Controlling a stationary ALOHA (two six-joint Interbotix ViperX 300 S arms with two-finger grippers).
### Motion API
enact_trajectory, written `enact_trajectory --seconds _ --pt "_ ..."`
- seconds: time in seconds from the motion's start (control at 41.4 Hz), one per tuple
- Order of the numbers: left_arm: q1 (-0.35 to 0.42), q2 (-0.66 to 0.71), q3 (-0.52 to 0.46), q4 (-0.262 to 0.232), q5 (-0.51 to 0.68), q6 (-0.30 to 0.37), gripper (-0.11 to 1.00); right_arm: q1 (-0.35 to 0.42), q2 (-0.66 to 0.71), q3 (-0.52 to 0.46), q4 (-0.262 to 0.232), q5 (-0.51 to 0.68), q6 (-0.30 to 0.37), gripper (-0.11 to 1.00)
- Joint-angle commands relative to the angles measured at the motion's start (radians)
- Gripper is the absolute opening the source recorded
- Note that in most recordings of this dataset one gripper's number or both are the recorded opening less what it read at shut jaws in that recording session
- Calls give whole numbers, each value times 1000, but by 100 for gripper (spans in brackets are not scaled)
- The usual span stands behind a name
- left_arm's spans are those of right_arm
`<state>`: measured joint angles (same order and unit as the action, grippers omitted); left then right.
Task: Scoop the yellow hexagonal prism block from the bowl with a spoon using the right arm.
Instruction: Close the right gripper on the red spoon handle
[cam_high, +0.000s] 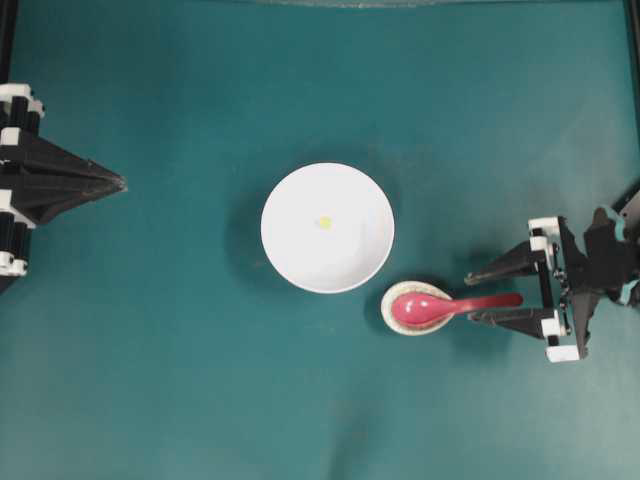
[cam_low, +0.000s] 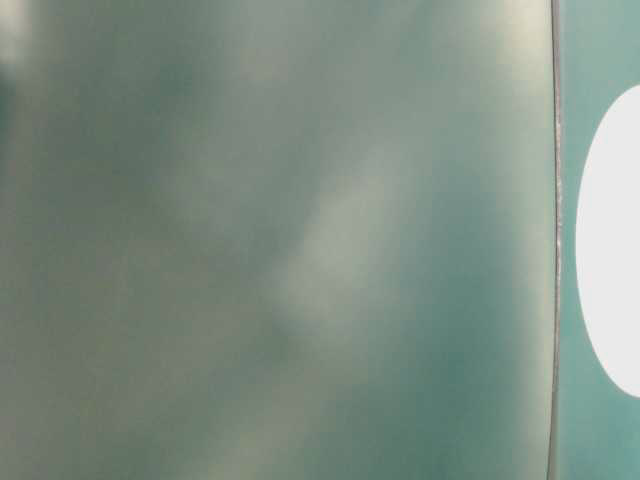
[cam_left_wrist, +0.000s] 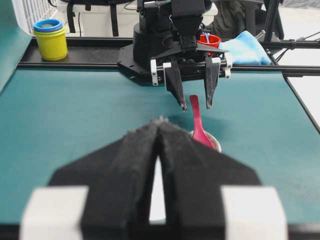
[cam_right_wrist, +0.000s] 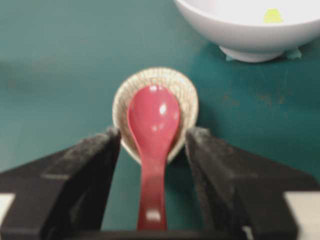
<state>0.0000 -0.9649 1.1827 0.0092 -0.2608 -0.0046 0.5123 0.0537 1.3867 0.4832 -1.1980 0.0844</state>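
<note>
The white bowl (cam_high: 327, 260) stands mid-table with the tiny yellow hexagonal prism block (cam_high: 324, 222) inside it, also seen in the right wrist view as block (cam_right_wrist: 272, 16) in bowl (cam_right_wrist: 240, 35). The pink-red spoon (cam_high: 440, 307) lies with its scoop in a small speckled spoon rest (cam_high: 390, 318), right of the bowl. My right gripper (cam_high: 470, 298) is open and straddles the spoon's handle (cam_right_wrist: 151, 185); its fingers (cam_right_wrist: 95, 160) stand clear of the handle on both sides. My left gripper (cam_high: 118, 183) sits shut and empty at the far left, pointing at the bowl.
Behind the right arm's base, off the mat, stand stacked yellow and blue cups (cam_left_wrist: 50, 37), a red cup (cam_left_wrist: 211, 40) and a blue cloth (cam_left_wrist: 242, 47). The table-level view is a blur with a white shape (cam_low: 612, 240) at its right edge.
</note>
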Motion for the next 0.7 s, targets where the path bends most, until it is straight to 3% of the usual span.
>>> enact_trajectory --seconds 0.0,0.677 --pt "-2 11 -26 2 -8 -2 0 5 8 -9 2 -12 -2 59" --pt "-2 17 -25 3 -9 3 0 8 58 -34 -31 40 -8 59"
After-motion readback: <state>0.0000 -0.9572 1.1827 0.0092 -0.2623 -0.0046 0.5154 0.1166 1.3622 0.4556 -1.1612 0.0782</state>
